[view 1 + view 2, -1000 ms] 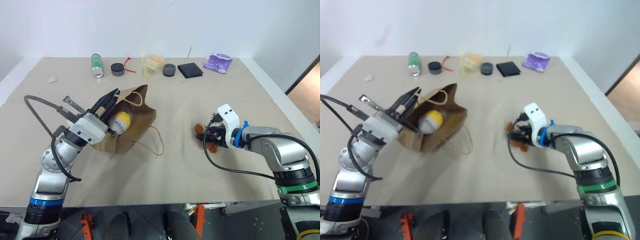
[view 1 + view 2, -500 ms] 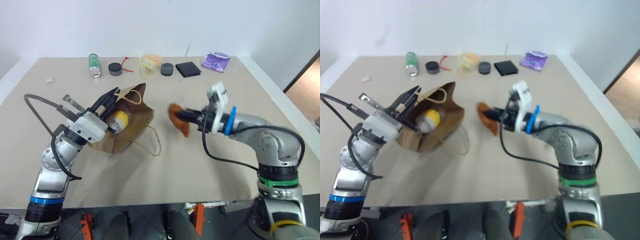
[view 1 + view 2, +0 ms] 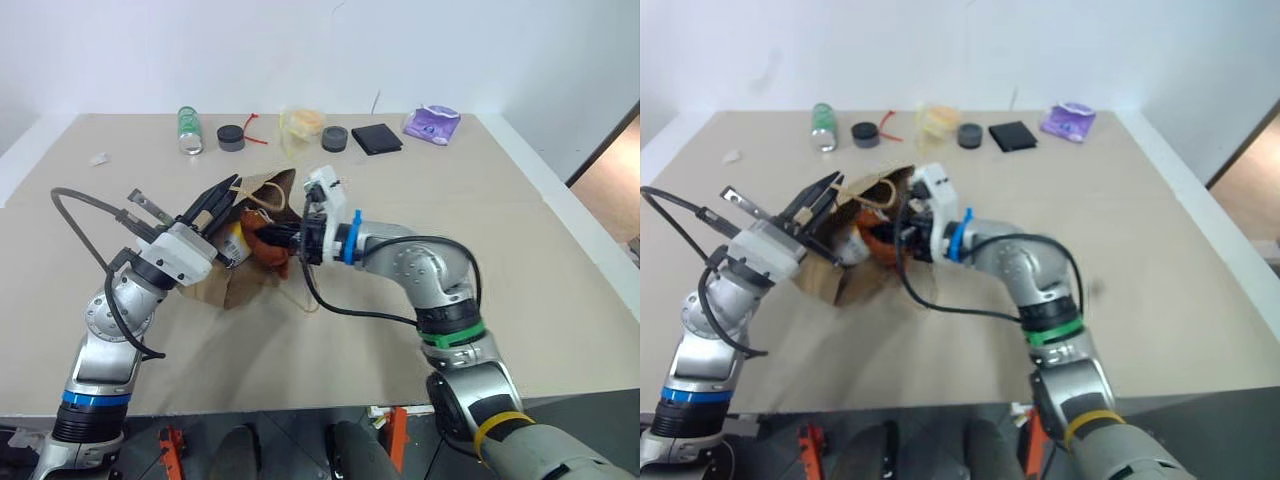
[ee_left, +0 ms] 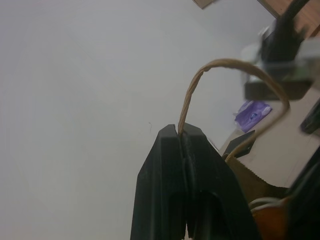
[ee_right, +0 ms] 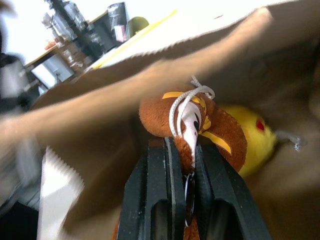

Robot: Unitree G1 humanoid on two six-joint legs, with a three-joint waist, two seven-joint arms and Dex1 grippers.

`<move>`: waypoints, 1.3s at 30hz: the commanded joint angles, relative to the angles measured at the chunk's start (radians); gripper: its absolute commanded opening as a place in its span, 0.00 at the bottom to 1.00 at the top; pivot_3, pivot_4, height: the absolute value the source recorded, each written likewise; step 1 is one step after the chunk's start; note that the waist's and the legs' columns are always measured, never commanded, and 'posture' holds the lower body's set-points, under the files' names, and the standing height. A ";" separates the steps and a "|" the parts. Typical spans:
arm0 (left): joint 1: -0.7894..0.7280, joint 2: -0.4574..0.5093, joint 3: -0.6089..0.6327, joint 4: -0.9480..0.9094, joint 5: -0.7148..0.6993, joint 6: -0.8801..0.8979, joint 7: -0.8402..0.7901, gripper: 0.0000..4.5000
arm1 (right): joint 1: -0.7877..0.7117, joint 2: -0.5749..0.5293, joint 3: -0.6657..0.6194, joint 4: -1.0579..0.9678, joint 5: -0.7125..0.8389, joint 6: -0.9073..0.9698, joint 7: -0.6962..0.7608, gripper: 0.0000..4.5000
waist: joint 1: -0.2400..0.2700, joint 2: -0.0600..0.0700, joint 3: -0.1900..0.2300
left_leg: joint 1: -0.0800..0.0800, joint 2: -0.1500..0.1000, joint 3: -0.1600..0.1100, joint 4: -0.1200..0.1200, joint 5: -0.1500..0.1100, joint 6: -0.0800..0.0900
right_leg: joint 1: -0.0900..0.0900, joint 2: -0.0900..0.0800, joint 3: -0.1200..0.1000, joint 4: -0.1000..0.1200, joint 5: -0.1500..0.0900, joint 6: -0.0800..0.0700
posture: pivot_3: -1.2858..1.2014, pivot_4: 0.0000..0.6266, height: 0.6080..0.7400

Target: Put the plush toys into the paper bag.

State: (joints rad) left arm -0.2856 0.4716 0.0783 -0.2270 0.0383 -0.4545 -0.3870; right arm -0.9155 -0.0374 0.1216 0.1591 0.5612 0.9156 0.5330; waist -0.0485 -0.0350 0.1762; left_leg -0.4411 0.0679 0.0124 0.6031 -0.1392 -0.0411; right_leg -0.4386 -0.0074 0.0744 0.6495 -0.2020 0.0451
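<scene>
Left arm: forearm raised from the near left side of the counter (image 3: 560, 290), wrist angled up and toward the centre. Left claw (image 4: 183, 137) is pinched fully together on a twisted paper loop handle (image 4: 200, 80) of the brown paper bag (image 3: 262, 275), holding the mouth of the bag lifted and open. The bag lies on its side, mouth facing the right arm.

Right arm: elbow bent, forearm reaching across to the robot's left, roughly level, wrist at the bag's mouth. Right claw (image 5: 174, 150) is narrow, clamped on the brown plush toy (image 5: 220, 132); the toy's white tag and string (image 5: 187, 112) sit between the fingertips. From the head views the brown toy (image 3: 268, 245) is at the bag opening, partly inside.

The white-and-yellow egg plush (image 5: 255, 145) is inside the bag, just behind the brown toy and seemingly touching it.

Far edge of counter: green bottle (image 3: 190, 130), two black round lids (image 3: 233, 138), a clear-wrapped yellowish item (image 3: 303, 125), black wallet-like square (image 3: 379, 139), purple pouch (image 3: 433, 124).
</scene>
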 commanded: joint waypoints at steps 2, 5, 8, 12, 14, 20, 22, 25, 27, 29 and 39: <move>-0.010 -0.002 0.009 -0.037 -0.001 -0.003 0.015 0.00 | -0.053 0.071 0.013 0.093 -0.065 -0.119 -0.021 0.00 | 0.000 0.000 0.000 | 0.000 0.000 0.000 0.000 0.000 0.000 | 0.000 0.000 0.000 0.000 0.000 0.000 | 0.52 0.24 1.00; -0.013 -0.002 0.008 -0.034 0.002 -0.003 0.019 0.00 | -0.043 0.091 0.039 0.155 -0.138 -0.198 -0.048 0.00 | 0.000 0.000 0.000 | 0.000 0.000 0.000 0.000 0.000 0.000 | 0.000 0.000 0.000 0.000 0.000 0.000 | 0.52 0.24 1.00; -0.008 -0.002 0.012 -0.037 0.002 -0.002 0.020 0.00 | -0.016 0.071 0.039 0.110 -0.147 -0.214 -0.025 0.11 | 0.002 0.000 0.000 | -0.001 0.000 0.000 0.000 0.000 0.000 | -0.001 0.000 0.000 0.000 -0.001 -0.001 | 0.52 0.24 1.00; -0.004 -0.004 0.016 -0.036 0.000 0.000 0.024 0.00 | 0.031 0.005 0.043 0.002 -0.137 -0.204 0.045 0.44 | 0.003 0.000 0.000 | -0.002 0.000 0.000 0.000 0.000 0.000 | -0.001 0.000 0.000 0.000 -0.001 0.000 | 0.52 0.24 1.00; -0.004 -0.007 0.018 -0.031 -0.001 0.002 0.027 0.00 | 0.053 -0.036 0.040 -0.050 -0.133 -0.204 0.074 0.60 | 0.003 0.000 0.000 | -0.002 0.000 0.000 0.000 0.000 0.000 | -0.001 0.000 0.000 0.000 -0.001 -0.001 | 0.52 0.24 1.00; -0.005 -0.009 0.019 -0.026 -0.003 0.003 0.030 0.00 | 0.136 -0.201 -0.006 -0.228 -0.076 -0.186 0.197 1.00 | 0.002 0.000 0.000 | -0.001 0.000 0.000 -0.001 0.000 0.000 | -0.001 0.000 0.000 0.000 -0.001 -0.001 | 0.52 0.24 1.00; -0.004 -0.011 0.018 -0.026 -0.002 0.004 0.030 0.00 | 0.173 -0.264 -0.035 -0.289 -0.040 -0.186 0.251 1.00 | 0.002 0.000 0.000 | -0.001 0.000 0.000 0.000 0.000 0.000 | -0.001 0.000 0.000 0.000 -0.001 -0.001 | 0.52 0.24 1.00; -0.002 -0.012 0.018 -0.026 -0.003 0.004 0.030 0.00 | 0.226 -0.352 -0.039 -0.359 -0.018 -0.204 0.330 1.00 | 0.003 0.000 0.000 | -0.001 0.000 0.000 0.000 0.000 0.000 | -0.001 -0.001 0.000 0.000 -0.001 -0.001 | 0.52 0.24 1.00; -0.002 -0.011 0.019 -0.026 -0.005 0.005 0.029 0.00 | 0.290 -0.440 0.006 -0.399 -0.069 -0.256 0.394 1.00 | 0.003 0.000 0.000 | -0.001 0.000 0.000 0.000 0.000 0.000 | 0.000 0.000 0.000 0.000 -0.001 -0.001 | 0.52 0.24 1.00; -0.002 -0.011 0.021 -0.024 -0.007 0.005 0.029 0.00 | 0.345 -0.491 0.044 -0.414 -0.109 -0.299 0.422 1.00 | 0.003 0.000 0.000 | 0.000 0.000 0.000 0.000 0.000 0.000 | 0.000 -0.001 0.000 0.000 -0.002 -0.001 | 0.52 0.24 1.00; -0.005 -0.012 0.017 -0.020 -0.008 0.012 0.026 0.00 | 0.475 -0.457 0.251 -0.366 -0.370 -0.543 0.364 1.00 | 0.001 0.000 0.000 | 0.003 0.000 0.001 0.000 0.000 0.000 | 0.000 0.000 0.001 0.000 0.000 -0.001 | 0.52 0.24 1.00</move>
State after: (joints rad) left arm -0.2819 0.4564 0.0825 -0.2242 0.0386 -0.4352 -0.3694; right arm -0.4380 -0.5016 0.3721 -0.1991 0.2080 0.4064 0.9111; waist -0.0478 -0.0354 0.1762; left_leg -0.4381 0.0676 0.0134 0.6035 -0.1392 -0.0416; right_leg -0.4383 -0.0074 0.0758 0.6493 -0.2015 0.0443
